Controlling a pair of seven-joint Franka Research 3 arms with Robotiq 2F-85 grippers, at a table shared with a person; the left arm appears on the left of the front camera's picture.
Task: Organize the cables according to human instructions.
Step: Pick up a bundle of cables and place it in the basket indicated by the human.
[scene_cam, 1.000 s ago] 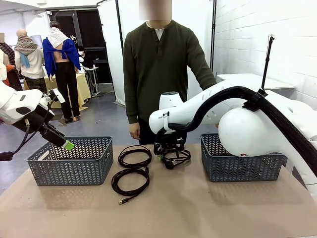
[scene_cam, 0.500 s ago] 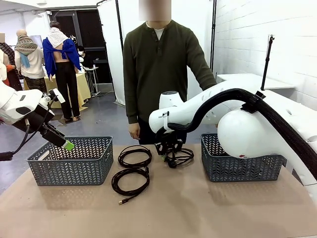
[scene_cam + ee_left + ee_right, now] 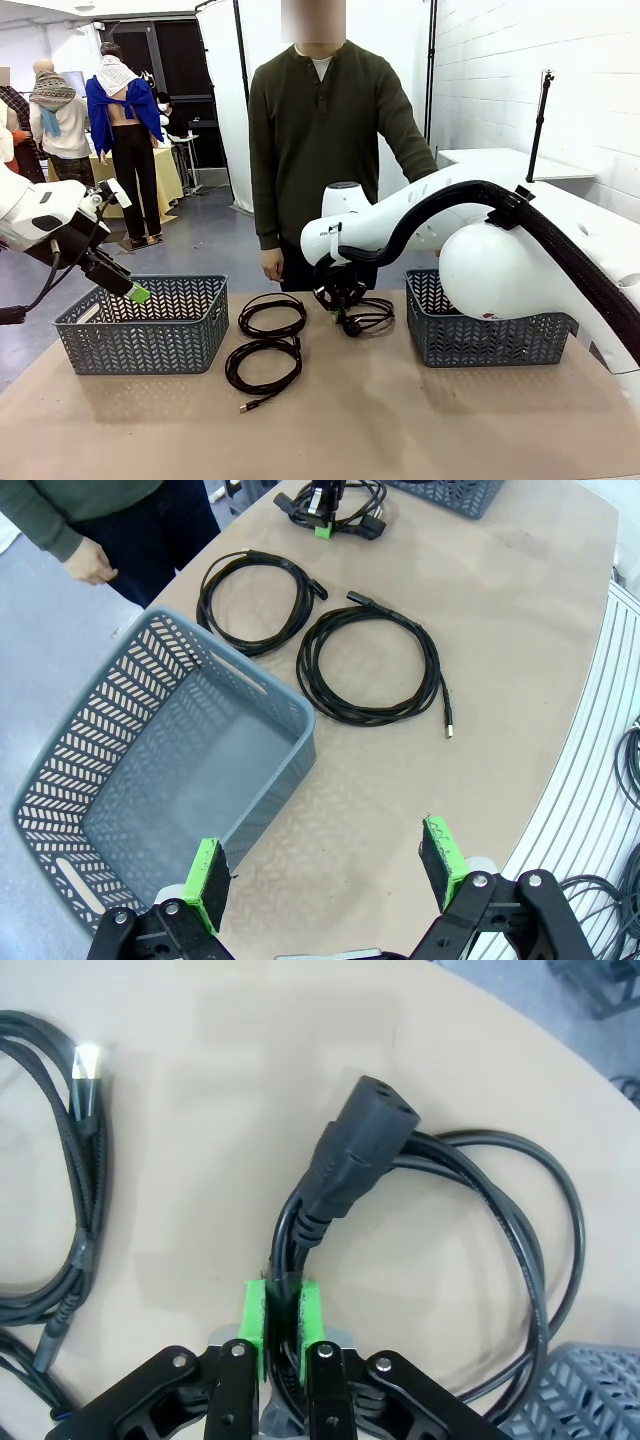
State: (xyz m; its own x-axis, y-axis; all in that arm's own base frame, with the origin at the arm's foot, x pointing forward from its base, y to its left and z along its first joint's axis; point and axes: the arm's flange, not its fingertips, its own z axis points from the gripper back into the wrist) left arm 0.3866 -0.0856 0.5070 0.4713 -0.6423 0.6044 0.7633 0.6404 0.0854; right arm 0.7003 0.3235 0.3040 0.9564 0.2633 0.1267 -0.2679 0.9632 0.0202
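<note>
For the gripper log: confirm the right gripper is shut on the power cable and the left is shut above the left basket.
Wrong on the left gripper: it is open, pads wide apart above the left basket, as the left wrist view shows. The right gripper is shut on the power cable.

I can read no words or numbers anywhere. My right arm (image 3: 352, 222) carries a small dark printed mark just left of the frame's centre and a tiny red mark lower down, right of centre. Both are too small for me to make out.
</note>
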